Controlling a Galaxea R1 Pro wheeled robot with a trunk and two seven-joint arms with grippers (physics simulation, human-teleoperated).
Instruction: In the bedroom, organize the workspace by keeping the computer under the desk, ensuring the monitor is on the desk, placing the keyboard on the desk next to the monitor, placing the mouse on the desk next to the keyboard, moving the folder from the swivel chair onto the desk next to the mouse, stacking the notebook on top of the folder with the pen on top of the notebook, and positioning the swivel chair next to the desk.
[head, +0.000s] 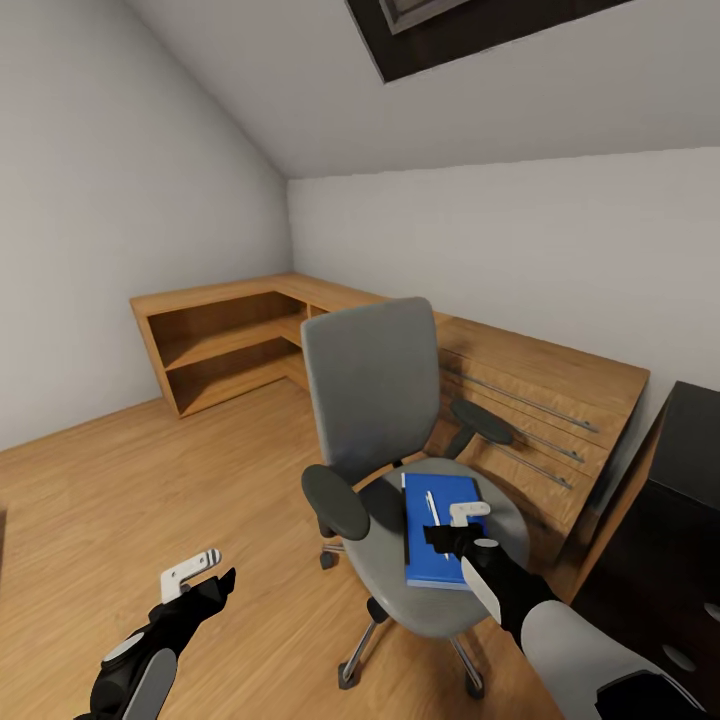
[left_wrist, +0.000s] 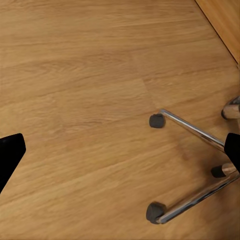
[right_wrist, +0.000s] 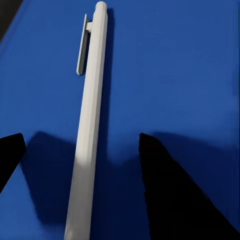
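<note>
The grey swivel chair stands on the wooden floor with the bright blue folder flat on its seat. The white pen lies on the folder. My right gripper hovers low over the folder, open. In the right wrist view the pen lies between its dark fingertips on the folder. My left gripper hangs open over bare floor, left of the chair. A corner of the black desk shows at the right edge. The notebook, monitor, keyboard, mouse and computer are out of view.
A light wooden cabinet with drawer rails runs along the wall behind the chair, joined to open wooden shelves at the far left. The chair's silver star base with casters spreads near my left gripper.
</note>
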